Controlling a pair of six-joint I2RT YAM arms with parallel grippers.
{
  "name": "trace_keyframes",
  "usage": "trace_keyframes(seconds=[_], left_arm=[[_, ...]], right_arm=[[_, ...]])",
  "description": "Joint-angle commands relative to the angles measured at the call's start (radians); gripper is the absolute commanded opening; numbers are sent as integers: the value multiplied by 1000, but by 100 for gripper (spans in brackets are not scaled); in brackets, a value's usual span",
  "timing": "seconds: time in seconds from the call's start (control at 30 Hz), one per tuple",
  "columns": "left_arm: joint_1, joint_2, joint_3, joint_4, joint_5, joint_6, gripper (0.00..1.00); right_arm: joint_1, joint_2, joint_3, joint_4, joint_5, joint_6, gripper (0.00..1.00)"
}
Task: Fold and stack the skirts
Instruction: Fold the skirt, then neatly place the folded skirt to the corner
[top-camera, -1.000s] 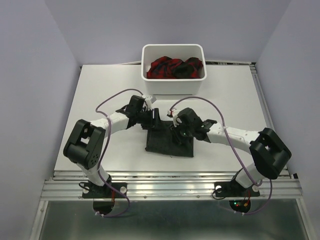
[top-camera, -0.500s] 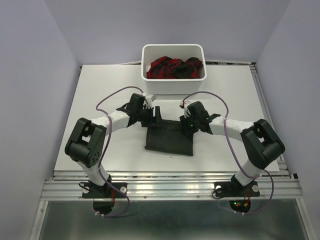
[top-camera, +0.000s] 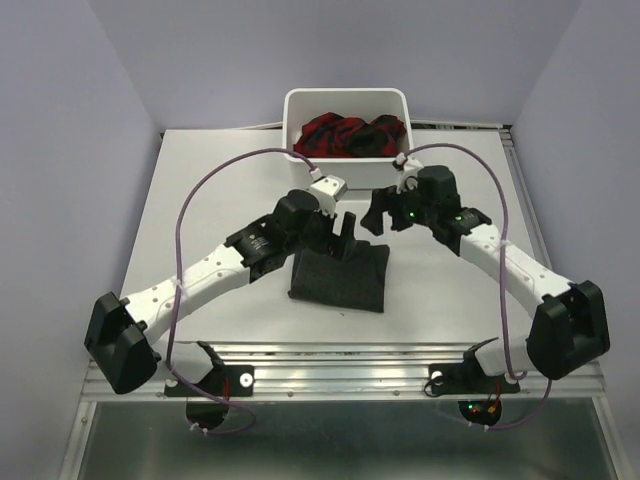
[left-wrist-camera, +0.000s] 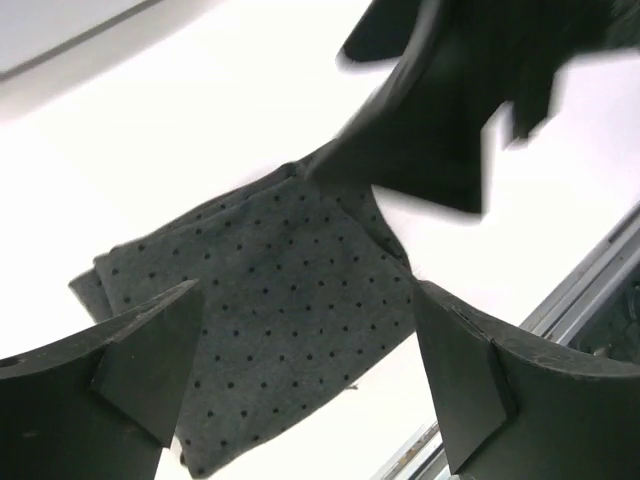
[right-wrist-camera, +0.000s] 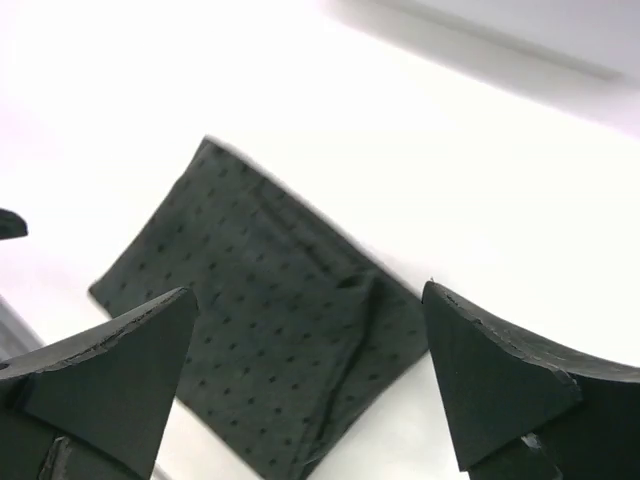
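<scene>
Lying flat near the middle of the white table (top-camera: 220, 190), the dark grey dotted skirt (top-camera: 340, 282) is folded into a compact, roughly square pad, with layered edges showing along one side in the left wrist view. Both grippers hang above its far edge, clear of the cloth. The left gripper (top-camera: 345, 228) is over the far-left part, and the right gripper (top-camera: 377, 212) is slightly farther and to the right. Each has its fingers spread wide and released, with nothing between them; both wrist views show the dotted fabric below the gap. The red-and-navy plaid skirt (top-camera: 335, 135) sits crumpled inside the white tub (top-camera: 345, 172) at the far side of the table, well apart from the folded one.
</scene>
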Motion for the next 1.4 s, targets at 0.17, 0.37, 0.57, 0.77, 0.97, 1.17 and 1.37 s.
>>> trace_keyframes(seconds=[0.17,0.37,0.57,0.77,0.97,1.17,1.37], left_arm=[[-60,162,-13,-114,-231,-261,99],[-93,424,172,-198,-254,-256,99],[14,590,192,-221,-240,-319,99],[229,596,191,-235,-369,-273,98],[462,538,154,-244,-435,-157,98],[648,620,217,-283,-418,64,98],[771,737,399,-228,-280,381,98]], right_arm=[[-219,-66,-17,-40,32,18,100],[-250,-40,-23,-37,16,24,100],[-250,8,21,-39,-1,26,100],[-250,1,9,-39,10,17,100],[-250,-3,6,-40,12,-2,100],[-250,-3,4,-40,5,-3,100],[-259,1,7,-39,2,-9,100]])
